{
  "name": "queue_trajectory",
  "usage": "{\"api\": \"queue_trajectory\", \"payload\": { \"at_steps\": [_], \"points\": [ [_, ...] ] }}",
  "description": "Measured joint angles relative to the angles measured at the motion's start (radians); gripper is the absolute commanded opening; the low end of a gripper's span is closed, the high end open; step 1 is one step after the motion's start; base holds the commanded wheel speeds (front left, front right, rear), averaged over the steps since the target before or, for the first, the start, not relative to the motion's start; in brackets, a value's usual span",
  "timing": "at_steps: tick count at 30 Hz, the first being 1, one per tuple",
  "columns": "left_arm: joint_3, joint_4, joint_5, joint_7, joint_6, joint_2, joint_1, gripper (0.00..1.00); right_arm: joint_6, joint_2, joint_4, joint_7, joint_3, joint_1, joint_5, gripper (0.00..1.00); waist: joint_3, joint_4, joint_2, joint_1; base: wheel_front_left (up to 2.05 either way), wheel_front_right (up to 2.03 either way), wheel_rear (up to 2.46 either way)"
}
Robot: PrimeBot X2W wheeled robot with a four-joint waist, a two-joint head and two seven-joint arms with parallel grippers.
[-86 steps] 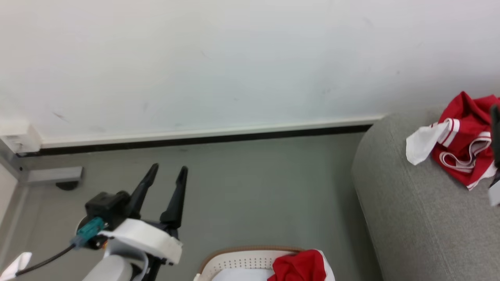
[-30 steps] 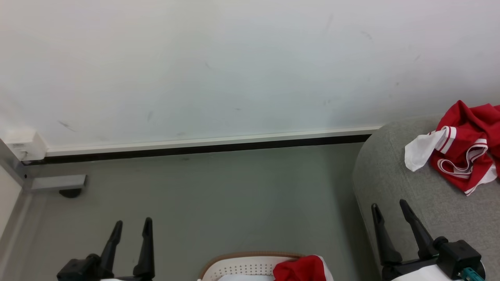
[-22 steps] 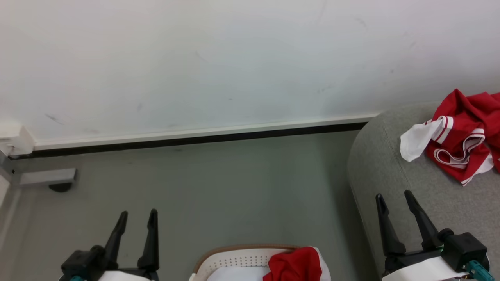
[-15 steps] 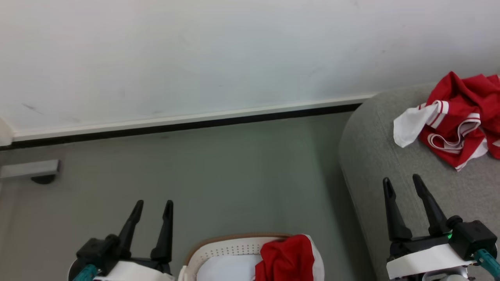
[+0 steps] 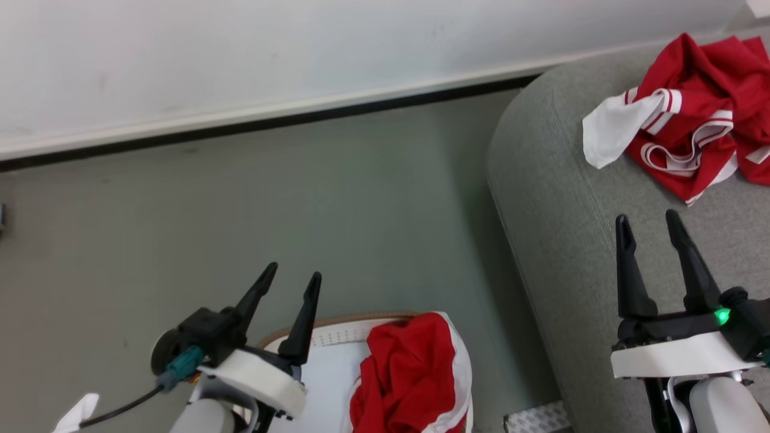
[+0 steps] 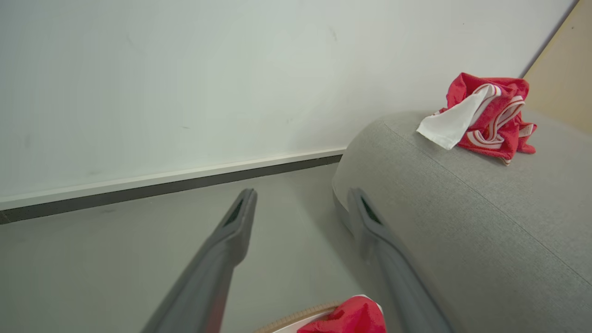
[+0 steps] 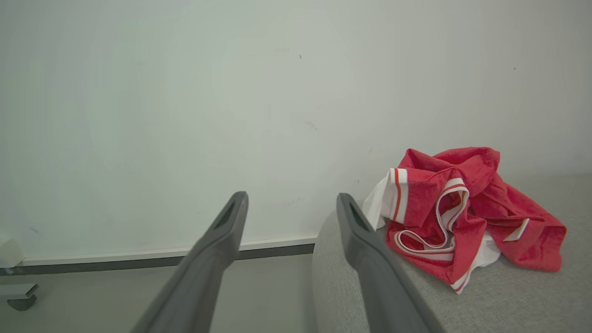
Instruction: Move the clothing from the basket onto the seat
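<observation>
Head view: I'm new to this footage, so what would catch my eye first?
The crumpled red clothing on the grey seat at upper right stands out first. Another red garment lies in the white basket at the bottom, beside the open left gripper; the open right gripper is over the seat.

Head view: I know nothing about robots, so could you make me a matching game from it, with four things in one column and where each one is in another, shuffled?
Things
1. striped red garment
2. other red garment
3. left gripper
4. right gripper

Places
A. open, at the basket, on its left side
B. lying crumpled on the seat
C. open, seen against the seat
D. in the basket

Pairs: 1-B, 2-D, 3-A, 4-C
</observation>
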Motion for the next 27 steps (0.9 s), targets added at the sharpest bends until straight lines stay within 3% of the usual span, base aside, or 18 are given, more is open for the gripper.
{"api": "queue_trajectory", "payload": {
  "at_steps": [7, 15, 27],
  "points": [
    [-0.143, 0.097, -0.031, 0.014, -0.003, 0.029, -0.105, 1.0, 0.0, 0.002, -0.046, 0.0, -0.029, -0.068, -0.005, 1.0, 0.098, -0.032, 0.0001, 0.0001, 0.0, 0.0, 0.0],
    [-0.414, 0.197, -0.032, 0.039, -0.004, 0.066, -0.226, 1.0, 0.0, 0.002, -0.119, 0.0, -0.042, -0.175, 0.034, 1.0, 0.224, -0.051, 0.0, 0.0001, 0.0, 0.0, 0.0],
    [-0.618, 0.396, -0.071, 0.047, -0.004, 0.109, -0.431, 1.0, 0.0, 0.003, -0.19, -0.001, -0.037, -0.342, 0.039, 1.0, 0.425, -0.073, 0.0, 0.0001, 0.0, 0.0, 0.0]
  ]
}}
